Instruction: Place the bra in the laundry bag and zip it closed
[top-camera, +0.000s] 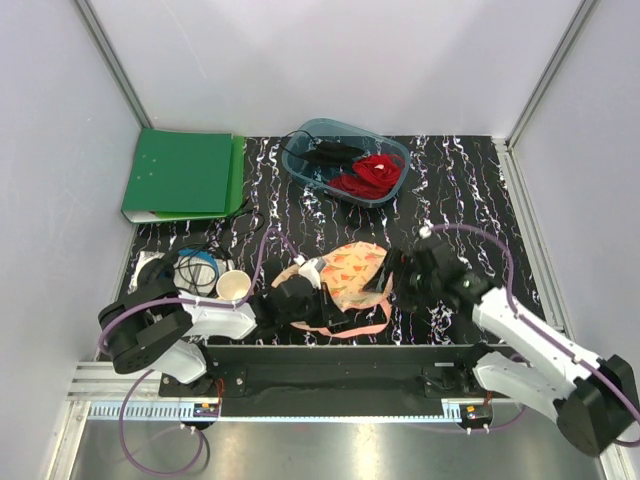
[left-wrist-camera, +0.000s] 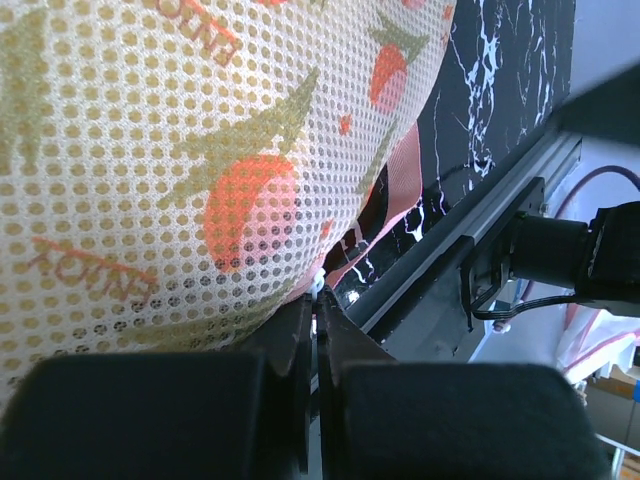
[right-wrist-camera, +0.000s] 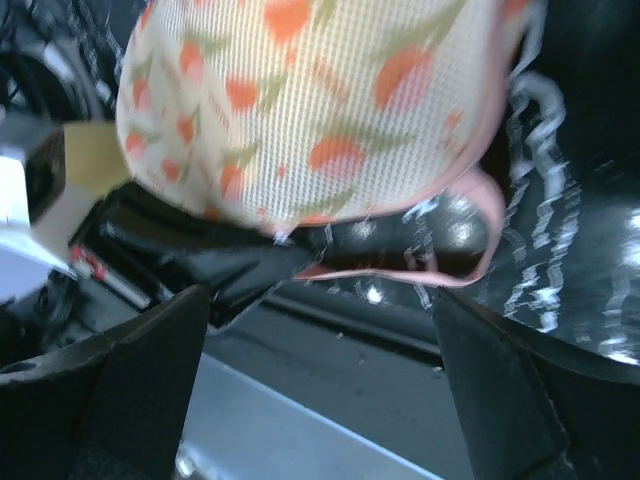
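Lying on the counter: the laundry bag is sitting domed side up near the front edge of the black, white-veined counter, between the two arms.
Bag surface: peach mesh with orange-red print is showing, and the pink trim is looping out loose on the near side.
Left fingers: are pressing together, clenched on a small white piece at the bag's lower seam.
Right fingers: are standing wide apart, released, with the bag just ahead of them.
Paper cup: is standing just left of the left arm's wrist.
Cable coil: is lying beside the cup, on its left.
Plastic tub: is sitting at the far side, holding a red garment and a black garment.
Green binder: is lying flat at the far left corner.
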